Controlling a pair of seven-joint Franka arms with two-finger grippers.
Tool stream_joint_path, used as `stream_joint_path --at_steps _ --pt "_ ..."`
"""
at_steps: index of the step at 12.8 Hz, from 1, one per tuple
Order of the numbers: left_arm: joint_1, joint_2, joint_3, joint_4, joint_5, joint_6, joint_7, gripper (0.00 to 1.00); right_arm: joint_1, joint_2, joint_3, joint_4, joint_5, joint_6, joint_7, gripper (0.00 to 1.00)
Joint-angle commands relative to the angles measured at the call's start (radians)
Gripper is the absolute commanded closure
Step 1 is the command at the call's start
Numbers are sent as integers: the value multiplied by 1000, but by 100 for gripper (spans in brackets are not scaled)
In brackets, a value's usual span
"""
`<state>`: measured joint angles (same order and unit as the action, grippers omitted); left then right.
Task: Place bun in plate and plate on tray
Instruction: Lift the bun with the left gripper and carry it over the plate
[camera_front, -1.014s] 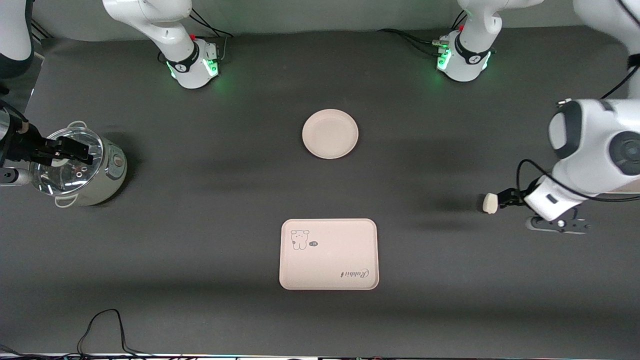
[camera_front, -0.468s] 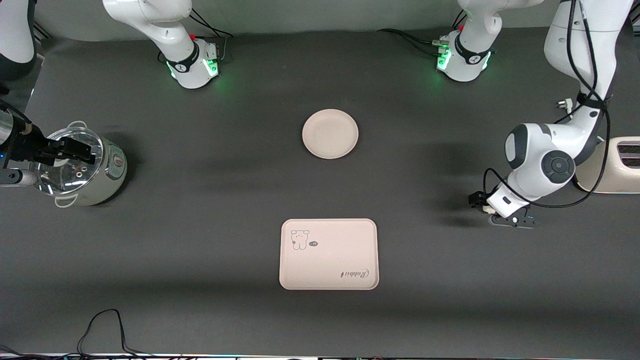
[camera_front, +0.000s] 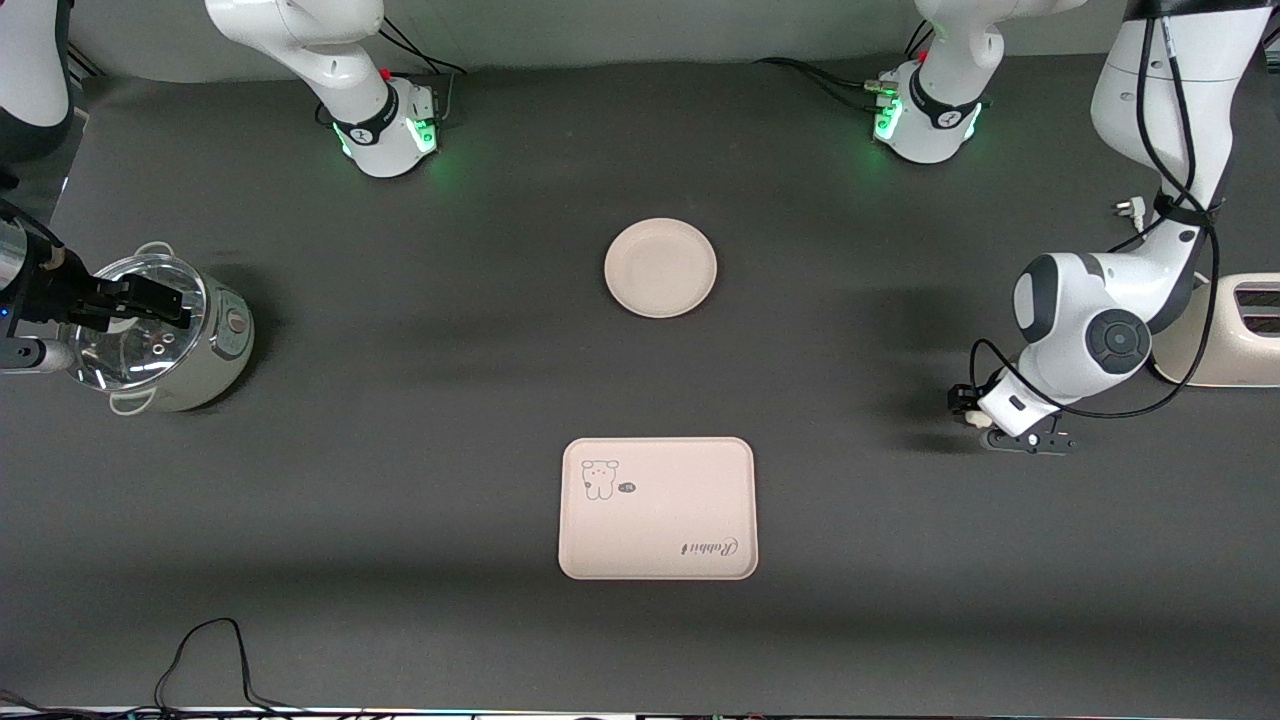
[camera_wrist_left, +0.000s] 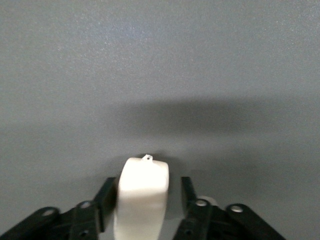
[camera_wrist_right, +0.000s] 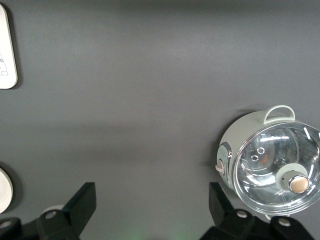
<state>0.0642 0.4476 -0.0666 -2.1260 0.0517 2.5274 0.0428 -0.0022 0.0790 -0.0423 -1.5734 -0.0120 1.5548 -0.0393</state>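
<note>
The bun, a small off-white lump, lies on the dark table at the left arm's end and is mostly hidden under the hand in the front view. My left gripper is down at the table, its fingers either side of the bun. One finger touches it and a small gap shows at the other. The round plate sits empty mid-table. The rectangular tray lies nearer the front camera. My right gripper waits open over the pot and shows empty in its wrist view.
A pot with a glass lid stands at the right arm's end and also shows in the right wrist view. A cream toaster stands at the left arm's end. A black cable lies near the front edge.
The left arm has come down to the table and its fingers now straddle the bun, which showed beside them before. The right arm has not moved.
</note>
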Motion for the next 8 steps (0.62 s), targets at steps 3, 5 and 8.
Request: stream_joint_path --at_steps 3,5,8 --pt "-1 -36 -4 -8 11 -6 -3 100 -1 -24 -1 -30 -3 27 -14 0" --pt "-10 -96 -12 17 8 -89 -10 100 -2 -25 -2 -34 -2 31 -14 0" --pt "-79 -180 -16 208 -6 -472 -50 100 -1 -25 -11 -34 4 34 -14 0"
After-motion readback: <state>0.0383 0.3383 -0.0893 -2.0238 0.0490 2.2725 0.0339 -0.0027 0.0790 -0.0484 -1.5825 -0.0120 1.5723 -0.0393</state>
